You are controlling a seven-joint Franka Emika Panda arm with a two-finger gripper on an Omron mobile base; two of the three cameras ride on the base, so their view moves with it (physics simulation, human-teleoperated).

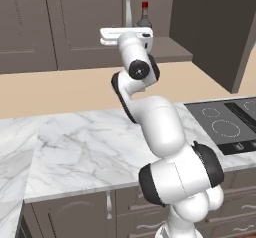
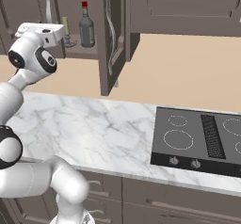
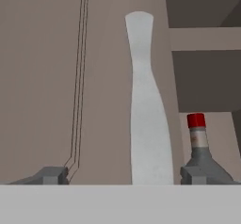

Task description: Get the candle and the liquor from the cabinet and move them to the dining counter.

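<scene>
The cabinet (image 2: 113, 39) is dark brown wood, its curved handle (image 3: 146, 105) pale silver-grey. Inside, the liquor (image 2: 86, 28) shows grey-brown glass under a red cap (image 3: 196, 120) — the candle (image 2: 66, 26) is cream-yellow in a grey holder. The table (image 1: 85, 147) is white marble with grey veins; the cooktop (image 2: 197, 140) is dark grey with white rings.

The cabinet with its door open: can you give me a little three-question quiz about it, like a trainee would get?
1. True or false: the liquor lies on its side in the cabinet.
2. What stands beside the liquor on the shelf? A) the candle B) a mug C) a plate
3. Short answer: is the hand holding anything?

Key: 1. False, it stands upright. 2. A. 3. No, its fingers are apart and empty.
</scene>
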